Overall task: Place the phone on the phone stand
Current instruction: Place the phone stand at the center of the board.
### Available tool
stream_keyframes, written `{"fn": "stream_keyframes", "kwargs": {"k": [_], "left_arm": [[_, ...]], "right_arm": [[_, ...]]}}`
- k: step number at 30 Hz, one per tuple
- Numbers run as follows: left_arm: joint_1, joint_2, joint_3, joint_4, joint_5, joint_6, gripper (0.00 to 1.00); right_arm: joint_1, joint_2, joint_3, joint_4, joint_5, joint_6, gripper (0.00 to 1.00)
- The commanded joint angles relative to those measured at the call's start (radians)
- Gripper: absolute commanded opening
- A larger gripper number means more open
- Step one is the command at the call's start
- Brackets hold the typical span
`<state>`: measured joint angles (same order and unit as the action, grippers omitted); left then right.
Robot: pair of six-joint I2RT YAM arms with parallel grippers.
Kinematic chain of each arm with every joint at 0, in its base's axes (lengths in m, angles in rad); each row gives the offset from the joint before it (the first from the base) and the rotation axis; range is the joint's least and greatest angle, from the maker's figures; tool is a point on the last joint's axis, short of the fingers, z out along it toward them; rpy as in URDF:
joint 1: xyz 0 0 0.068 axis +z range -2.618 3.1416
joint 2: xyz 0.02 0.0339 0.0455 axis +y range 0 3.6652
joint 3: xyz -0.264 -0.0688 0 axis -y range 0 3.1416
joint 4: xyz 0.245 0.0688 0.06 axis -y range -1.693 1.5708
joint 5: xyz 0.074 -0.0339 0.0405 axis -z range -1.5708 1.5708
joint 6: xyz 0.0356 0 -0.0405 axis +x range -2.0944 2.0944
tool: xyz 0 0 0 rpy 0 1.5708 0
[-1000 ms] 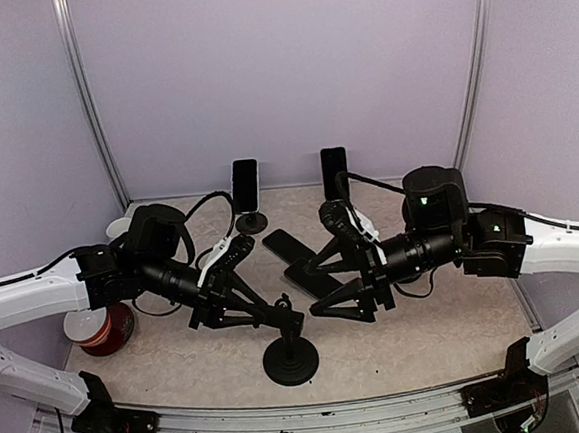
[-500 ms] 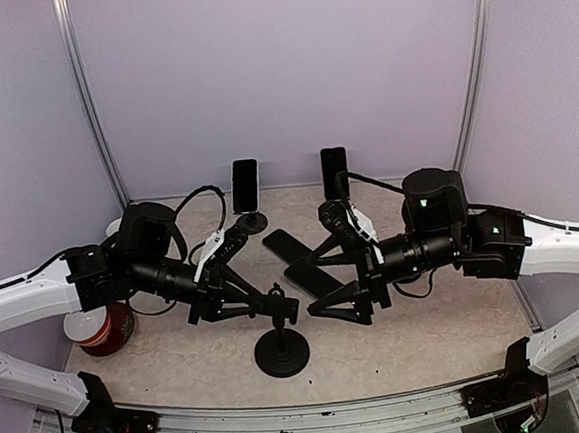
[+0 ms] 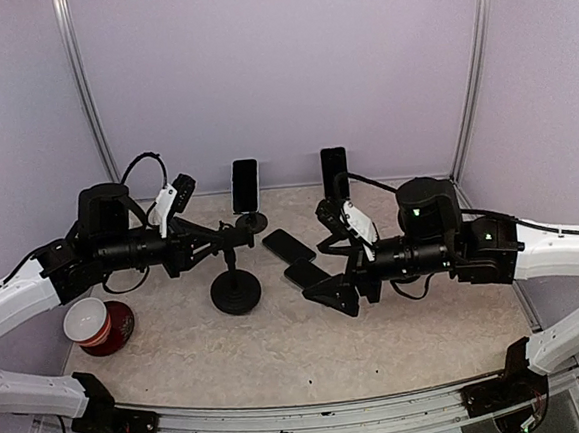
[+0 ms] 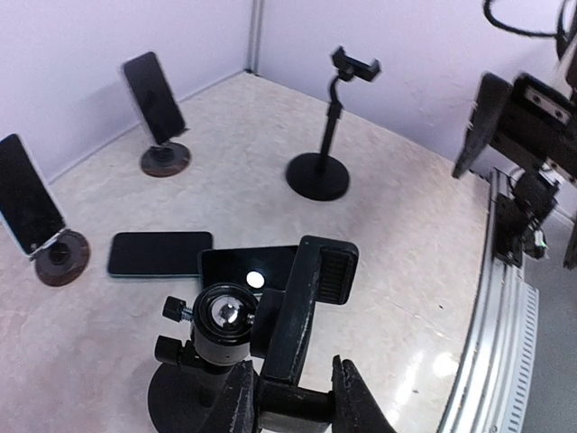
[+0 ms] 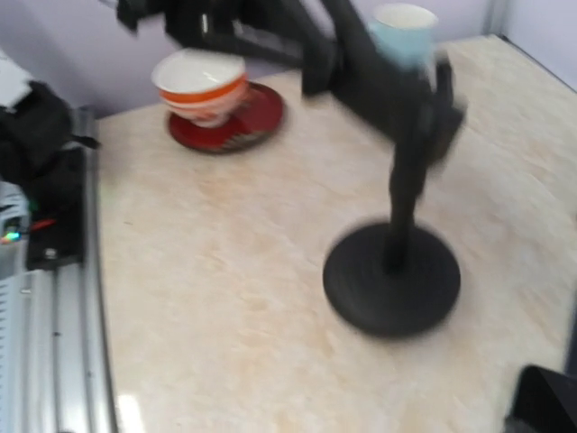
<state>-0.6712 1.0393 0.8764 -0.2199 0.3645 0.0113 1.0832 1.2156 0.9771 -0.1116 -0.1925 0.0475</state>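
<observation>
My left gripper (image 3: 226,245) is shut on the clamp head of a black phone stand (image 3: 235,293), which stands upright left of centre. In the left wrist view the fingers (image 4: 347,397) pinch the lower end of the clamp (image 4: 306,307). Two black phones lie flat on the table: one phone (image 3: 289,245) further back, the other phone (image 3: 307,272) just left of my right gripper (image 3: 334,270). That gripper is wide open with nothing in it, one finger above the other. The right wrist view is blurred and shows the stand's base (image 5: 392,280).
Two more phones (image 3: 245,185) (image 3: 334,173) rest on small stands at the back wall. A second empty stand (image 4: 320,171) shows in the left wrist view. A bowl on a red saucer (image 3: 97,322) sits at the left, a pale cup (image 5: 401,25) behind the stand.
My left arm has carried the phone stand from the front centre back and to the left. My right gripper has opened wider and shifted slightly back, near the flat phones.
</observation>
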Motion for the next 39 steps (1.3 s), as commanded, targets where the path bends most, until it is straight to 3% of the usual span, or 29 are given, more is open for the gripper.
{"fn": "stream_keyframes", "kwargs": {"k": [1, 11, 24, 31, 39], "left_arm": [[0.080, -0.028, 0.036, 0.188, -0.076, -0.036, 0.02], [0.206, 0.022, -0.005, 0.331, -0.172, -0.119, 0.02], [0.282, 0.091, -0.061, 0.411, -0.138, -0.198, 0.01], [0.290, 0.096, -0.075, 0.415, -0.139, -0.202, 0.24], [0.309, 0.107, -0.075, 0.413, -0.120, -0.215, 0.29]], "right_arm": [[-0.008, 0.006, -0.039, 0.042, 0.092, 0.016, 1.00], [-0.008, 0.045, -0.041, 0.038, 0.128, 0.001, 1.00], [-0.008, 0.155, -0.011, 0.040, 0.176, -0.005, 1.00], [-0.022, 0.212, 0.020, 0.025, 0.228, 0.024, 1.00], [-0.050, 0.254, 0.056, 0.017, 0.224, 0.032, 1.00]]}}
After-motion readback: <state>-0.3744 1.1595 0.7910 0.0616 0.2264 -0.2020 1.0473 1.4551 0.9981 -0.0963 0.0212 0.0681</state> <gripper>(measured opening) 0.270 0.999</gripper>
